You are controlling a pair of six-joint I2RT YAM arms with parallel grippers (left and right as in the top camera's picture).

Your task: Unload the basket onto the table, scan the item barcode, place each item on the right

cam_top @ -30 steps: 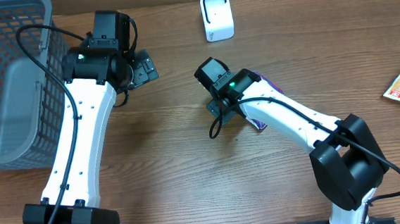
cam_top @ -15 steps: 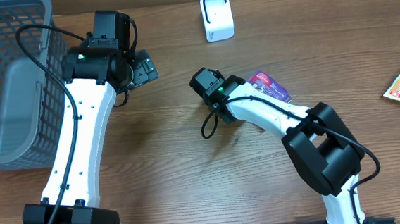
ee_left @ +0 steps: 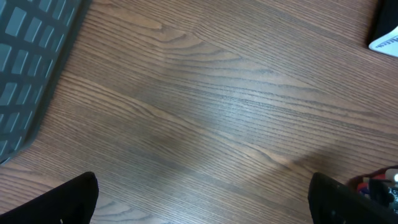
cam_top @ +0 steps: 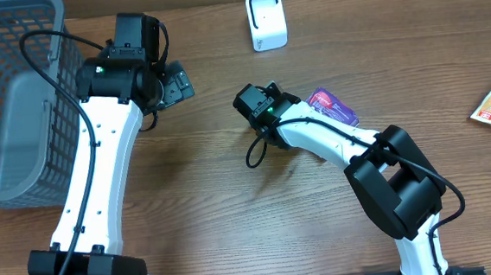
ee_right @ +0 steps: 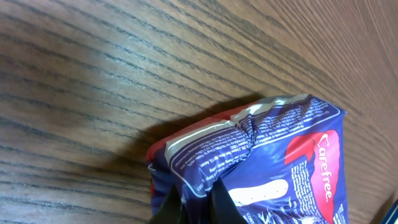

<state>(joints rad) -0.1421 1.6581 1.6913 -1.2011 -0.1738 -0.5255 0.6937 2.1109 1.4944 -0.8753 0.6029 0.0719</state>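
Though crumpled, one purple packet [ee_right: 261, 155].

Grip taken, packet [cam_top: 333, 107] partly uncovered.
The right gripper [ee_right: 198, 204], wide a second ago, now pinches the purple Carefree packet's edge; its arm now lies folded partly over it.

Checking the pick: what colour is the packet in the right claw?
The packet is purple-blue with a red patch and white print; right wrist view shows it best.

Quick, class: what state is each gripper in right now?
Left gripper: open, holding nothing.
Right gripper: shut, pinching the crinkled purple-and-red plastic packet.
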